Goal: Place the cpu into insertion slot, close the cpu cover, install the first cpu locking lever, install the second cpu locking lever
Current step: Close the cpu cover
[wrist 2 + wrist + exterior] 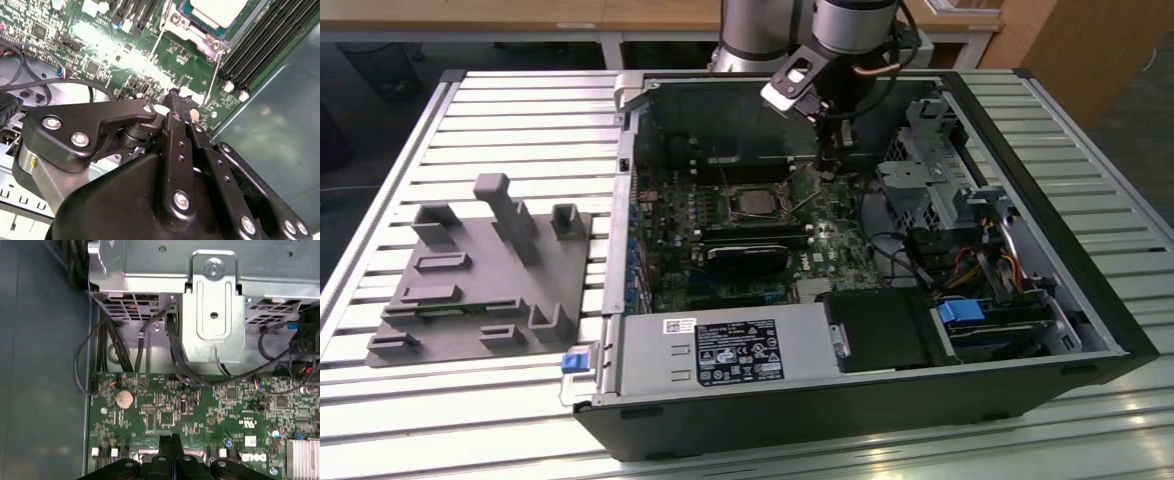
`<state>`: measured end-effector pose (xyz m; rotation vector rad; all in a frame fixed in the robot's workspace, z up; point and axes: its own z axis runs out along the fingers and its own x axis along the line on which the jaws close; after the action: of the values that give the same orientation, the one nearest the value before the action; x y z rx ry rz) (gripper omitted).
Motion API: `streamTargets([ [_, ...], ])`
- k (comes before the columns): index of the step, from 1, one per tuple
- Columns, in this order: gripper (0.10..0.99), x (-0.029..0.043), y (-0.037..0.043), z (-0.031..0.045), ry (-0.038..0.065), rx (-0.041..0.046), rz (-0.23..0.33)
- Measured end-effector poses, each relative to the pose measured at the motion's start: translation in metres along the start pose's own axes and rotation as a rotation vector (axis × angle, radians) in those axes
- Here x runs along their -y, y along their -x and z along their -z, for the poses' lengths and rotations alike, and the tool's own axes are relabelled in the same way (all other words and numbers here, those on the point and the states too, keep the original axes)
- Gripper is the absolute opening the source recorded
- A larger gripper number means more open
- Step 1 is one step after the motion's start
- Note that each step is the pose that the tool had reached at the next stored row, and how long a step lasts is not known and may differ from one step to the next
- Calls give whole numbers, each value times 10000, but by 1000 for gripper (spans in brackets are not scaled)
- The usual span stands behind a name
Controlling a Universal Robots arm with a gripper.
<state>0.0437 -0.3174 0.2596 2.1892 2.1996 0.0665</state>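
Black pincer (179,96), tips seemingly together, near flat silvery cpu (220,10).

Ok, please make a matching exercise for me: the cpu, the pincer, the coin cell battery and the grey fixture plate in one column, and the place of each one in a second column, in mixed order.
Things
1. cpu
2. pincer
3. coin cell battery
4. grey fixture plate

Places
A. on the slatted table, outside the computer case, at the exterior view's left
B. inside the silvery socket frame on the motherboard
C. over the motherboard, shut, holding nothing
D. flat on the motherboard, near the black cables

Pairs: 1-B, 2-C, 3-D, 4-A
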Motion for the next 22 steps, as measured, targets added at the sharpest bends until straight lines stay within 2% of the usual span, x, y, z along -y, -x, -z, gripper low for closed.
streamTargets([
  [6,122,-87,-4,-26,-93,-1,0],
  [12,122,-138,-5,-63,-156,-1,-1],
  [22,122,-146,-4,-130,-172,-1,-1],
])
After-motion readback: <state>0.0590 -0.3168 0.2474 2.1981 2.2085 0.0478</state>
